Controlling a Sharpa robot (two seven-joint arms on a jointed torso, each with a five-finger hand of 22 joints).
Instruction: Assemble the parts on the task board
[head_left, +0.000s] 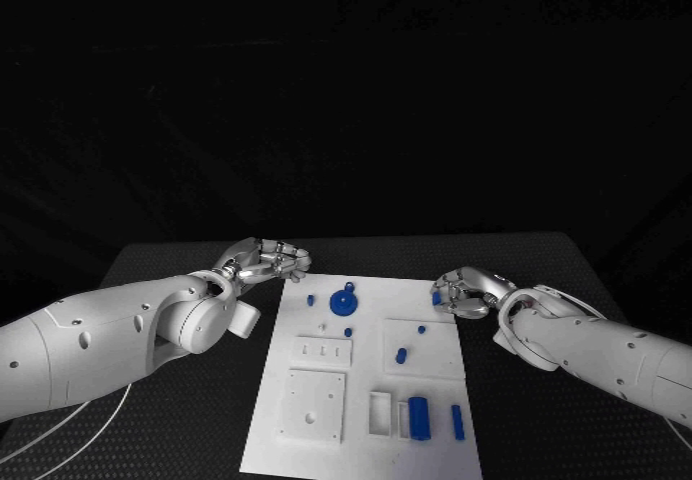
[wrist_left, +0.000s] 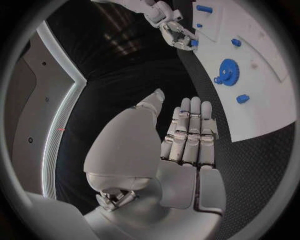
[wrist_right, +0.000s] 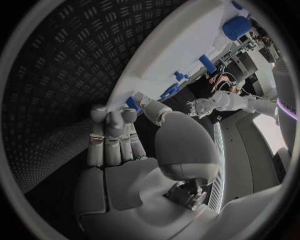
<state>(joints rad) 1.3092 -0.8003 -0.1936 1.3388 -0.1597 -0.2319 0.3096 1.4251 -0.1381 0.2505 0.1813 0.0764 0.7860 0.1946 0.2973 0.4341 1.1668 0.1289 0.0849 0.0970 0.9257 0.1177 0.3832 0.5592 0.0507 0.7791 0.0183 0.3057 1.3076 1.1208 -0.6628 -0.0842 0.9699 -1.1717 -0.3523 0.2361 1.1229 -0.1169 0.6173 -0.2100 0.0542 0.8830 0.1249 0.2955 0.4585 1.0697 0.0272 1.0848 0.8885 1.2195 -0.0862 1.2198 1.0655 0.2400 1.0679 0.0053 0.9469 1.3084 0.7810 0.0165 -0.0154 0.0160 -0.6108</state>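
Observation:
The white task board (head_left: 361, 440) lies in the middle of the black table. On its far part lie a blue gear (head_left: 343, 302) (wrist_left: 229, 71) and a small blue peg (head_left: 310, 298) (wrist_left: 242, 98). My right hand (head_left: 469, 292) (wrist_right: 119, 140) is at the board's far right edge, where its thumb and fingertips are open around a small blue part (head_left: 437, 297) (wrist_right: 132, 103) (wrist_left: 194, 43). My left hand (head_left: 267, 262) (wrist_left: 187, 135) hovers off the board's far left corner, fingers straight and side by side, thumb apart, holding nothing.
Three more small blue pegs (head_left: 420, 328) (head_left: 401, 355) sit mid-board. A blue cylinder (head_left: 418, 417) and a thin blue bar (head_left: 457, 421) lie near the front right. White raised blocks (head_left: 315, 405) occupy the front left. Cables (head_left: 87, 420) trail under the left arm.

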